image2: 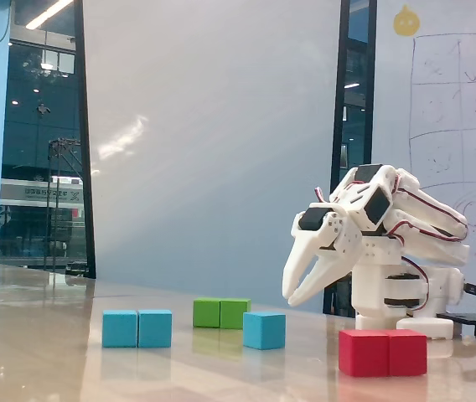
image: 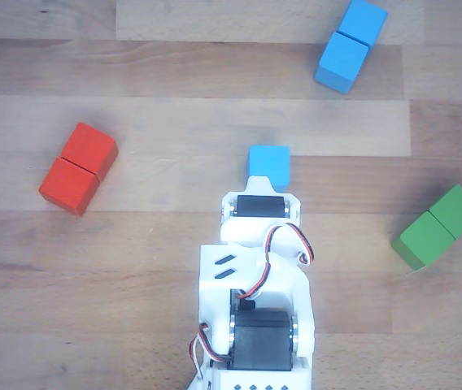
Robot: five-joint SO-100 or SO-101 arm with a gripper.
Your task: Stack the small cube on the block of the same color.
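1. The small cube (image2: 264,330) sits alone on the wooden table (image: 158,236), just ahead of the arm's nose in the other view (image: 268,162), nothing touching it; my reading is that the pick has not begun
2. The blue block (image2: 137,328), oblong with a seam across its middle, lies well apart from the cube: far left in the fixed view, upper right in the other view (image: 350,44). Its top is bare, so it is free to take the cube
3. The red block (image2: 383,352) and the green block (image2: 221,312) lie off to the sides, apart from both blue pieces. They look like distractors and, judging by the layout, need not be disturbed
4. The arm is folded low over its base, the upper links doubled back and the wrist pitched down and forward
5. The gripper (image2: 291,299) hangs above the table with its two fingers slightly parted at the tips and nothing between them; it is clear of the cube, to the right of it and higher in the fixed view
6. In the other view the fingers are hidden under the arm's white housing, so the gap cannot be read there
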